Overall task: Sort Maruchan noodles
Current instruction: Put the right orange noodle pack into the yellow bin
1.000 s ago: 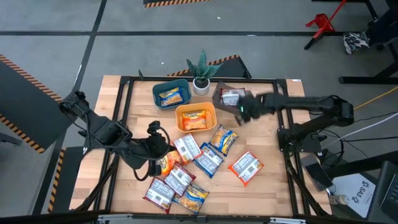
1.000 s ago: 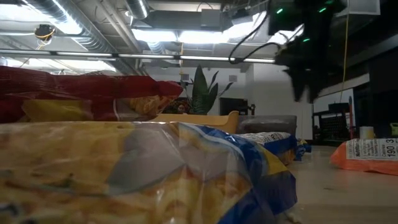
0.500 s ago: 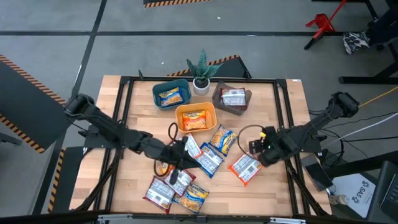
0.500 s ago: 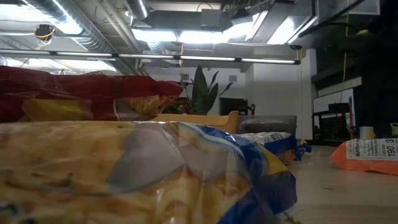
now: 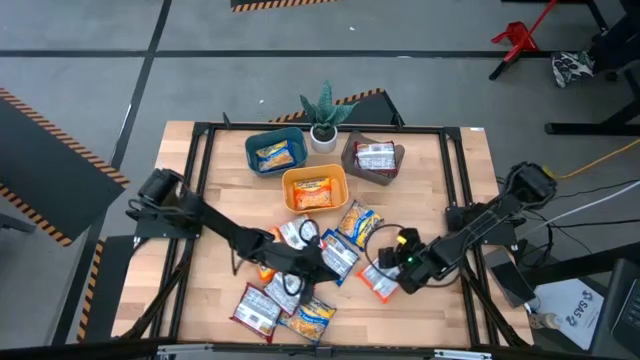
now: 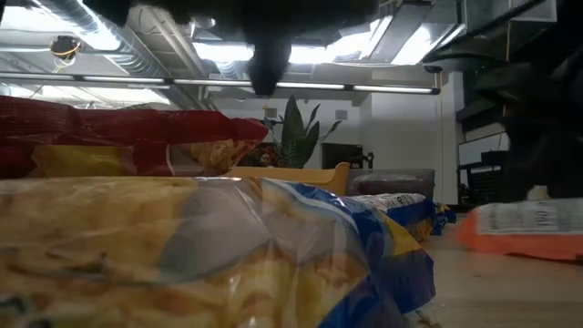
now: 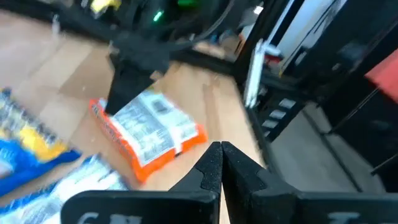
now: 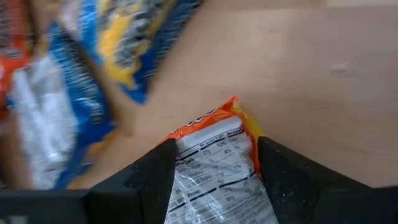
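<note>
The flat orange plastic ramen packet (image 5: 379, 284) lies label-up on the wooden table (image 5: 440, 200), lower right of centre in the high view, between the spread fingers of the right gripper (image 8: 211, 163), which straddle it without clamping. The left gripper (image 7: 221, 163), fingers pressed together on nothing, hovers over the blue-and-yellow packets (image 5: 338, 258) mid-frame.

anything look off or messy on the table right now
Nothing looks damaged or spilled. The unsorted noodle packets lie in an overlapping heap at mid-table, which fits a sort in progress. One orange packet sits between the right gripper's open fingers. The left gripper is shut, empty.
</note>
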Motion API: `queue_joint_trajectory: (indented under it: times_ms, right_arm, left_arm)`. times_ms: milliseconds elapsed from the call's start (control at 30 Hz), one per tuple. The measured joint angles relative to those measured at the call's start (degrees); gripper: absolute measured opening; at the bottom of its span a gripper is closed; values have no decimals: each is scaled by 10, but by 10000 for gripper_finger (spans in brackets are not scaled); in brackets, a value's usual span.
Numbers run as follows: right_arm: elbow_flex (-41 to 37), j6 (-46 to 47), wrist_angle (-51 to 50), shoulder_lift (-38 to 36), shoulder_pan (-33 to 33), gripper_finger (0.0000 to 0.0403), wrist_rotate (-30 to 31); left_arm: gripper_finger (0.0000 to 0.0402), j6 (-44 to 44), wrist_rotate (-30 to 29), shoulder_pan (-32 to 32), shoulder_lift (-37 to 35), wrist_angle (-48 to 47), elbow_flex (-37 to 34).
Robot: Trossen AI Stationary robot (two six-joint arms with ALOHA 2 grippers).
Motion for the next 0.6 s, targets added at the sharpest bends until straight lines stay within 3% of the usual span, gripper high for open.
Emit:
queue_joint_trajectory:
  times_ms: [267, 467, 600]
  right_arm:
    - [-1, -31, 28, -13, -16, 215, 91]
    - [0, -67, 23, -55, -17, 215, 104]
    - [0, -80, 21, -67, -4, 215, 98]
  left_arm:
    - [0, 9, 22, 5, 81, -3, 55]
    - [0, 51, 39, 4, 165, -6, 134]
    - [0, 93, 10, 4, 212, -57, 206]
